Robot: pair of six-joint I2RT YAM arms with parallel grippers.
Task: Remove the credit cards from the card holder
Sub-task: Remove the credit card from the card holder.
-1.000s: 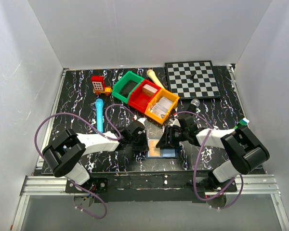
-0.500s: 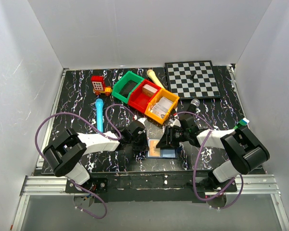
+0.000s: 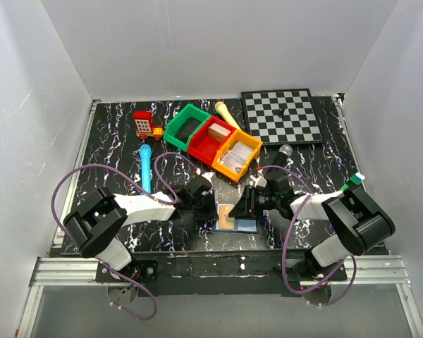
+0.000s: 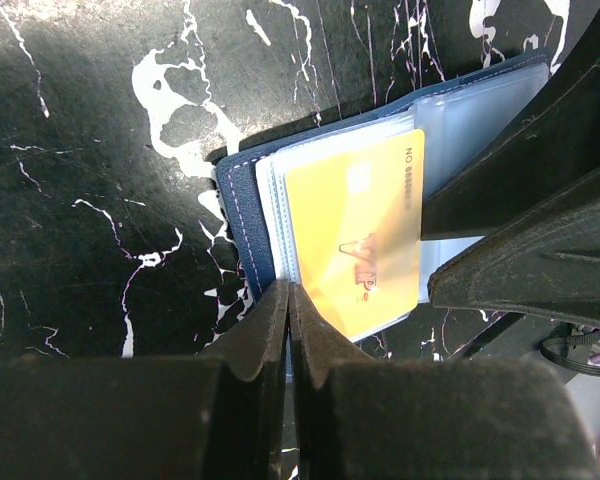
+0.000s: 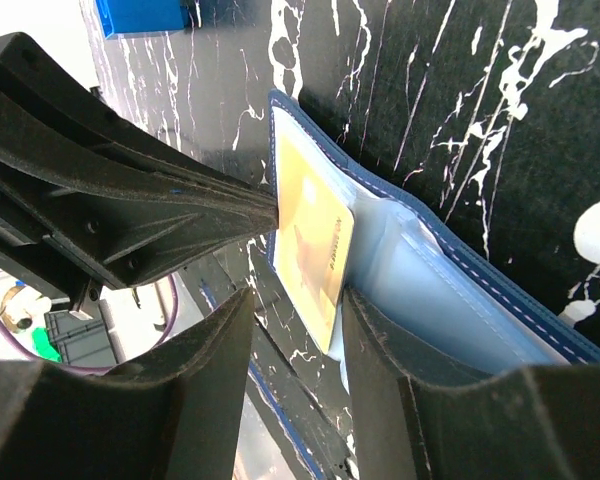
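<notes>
No card is out yet: the open card holder [image 4: 242, 215] lies on the table [image 3: 113, 158] near its front edge, the left gripper [image 4: 288, 295] with fingers shut and pressing its rim, the right gripper [image 5: 298, 300] with fingers half open astride the yellow card [image 4: 355, 235], which looks only part-way out.

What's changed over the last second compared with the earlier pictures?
Very little: the right gripper edged slightly toward the near edge. The left gripper stays shut at the edge of the card holder; the yellow card remains between the open right jaws.
</notes>
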